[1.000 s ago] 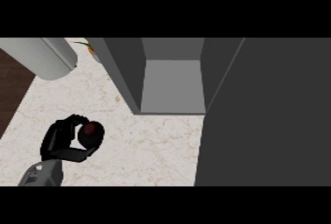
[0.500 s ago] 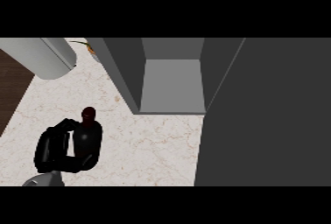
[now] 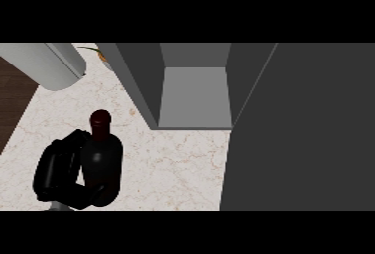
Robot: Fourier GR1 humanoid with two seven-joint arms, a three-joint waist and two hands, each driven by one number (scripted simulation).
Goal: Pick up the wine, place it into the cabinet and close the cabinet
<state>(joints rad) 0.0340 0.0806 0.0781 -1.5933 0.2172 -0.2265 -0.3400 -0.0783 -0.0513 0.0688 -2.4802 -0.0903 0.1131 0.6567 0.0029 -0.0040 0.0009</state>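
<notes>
Head view, looking steeply down: we see our left hand (image 3: 60,171), black and curled, at the lower left of the pale marbled table (image 3: 176,168). Its fingers (image 3: 82,194) wrap round the lower body of a dark, glossy wine bottle (image 3: 102,156), so the hand is closed on the bottle. The bottle's dark red capped neck points up the view, toward the far side of the table, and its body lies just right of our palm. We cannot tell from this angle whether its base touches the table or is lifted off it.

To the right of the bottle and further back stands a grey cabinet (image 3: 192,96), its compartment open toward us with a lighter grey floor inside. The cabinet's dark grey door (image 3: 307,129) stands swung open and fills the right side of the view. The bottle is well outside the compartment, to its lower left.

At the upper left lies a pale grey rounded object (image 3: 45,64), and beside it a small orange item (image 3: 103,56) shows against the cabinet's left wall.
</notes>
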